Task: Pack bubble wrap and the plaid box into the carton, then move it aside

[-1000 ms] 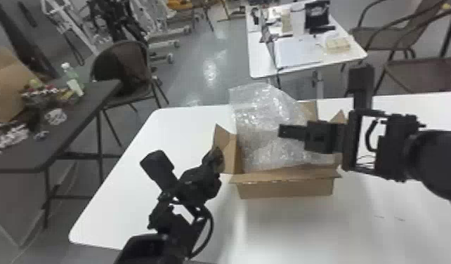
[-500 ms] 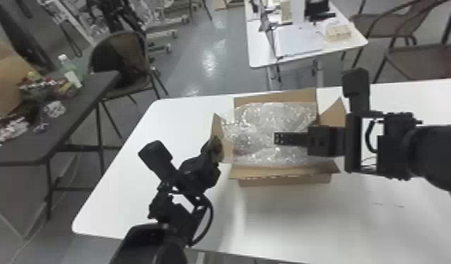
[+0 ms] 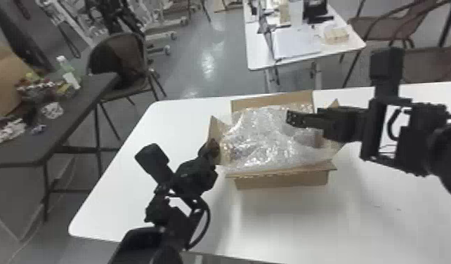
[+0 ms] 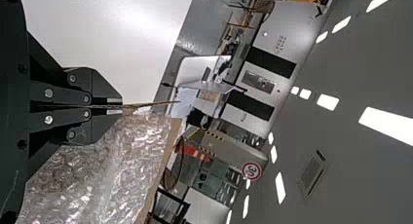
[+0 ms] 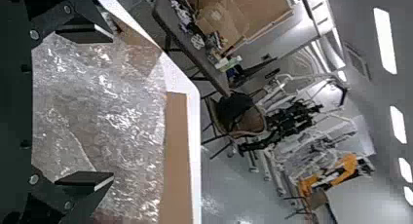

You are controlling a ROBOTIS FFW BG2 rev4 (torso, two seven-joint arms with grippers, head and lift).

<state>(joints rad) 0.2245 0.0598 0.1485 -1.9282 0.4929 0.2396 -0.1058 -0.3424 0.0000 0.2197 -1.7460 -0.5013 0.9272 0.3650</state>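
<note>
Bubble wrap [image 3: 263, 137] tops the carton [image 3: 282, 181]; the left gripper [image 4: 122, 106] pinches a flap [image 4: 150, 104], likely for steadiness; the right gripper [image 5: 113, 107], jaws apart, has just let go of the wrap and is pulling away.

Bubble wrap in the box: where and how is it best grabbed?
Probably by a crumpled fold near its middle, pinched from above: the bubble wrap lies in the open carton, whose walls block the sides while its top is exposed. The right gripper, jaws apart, seems well placed.
</note>
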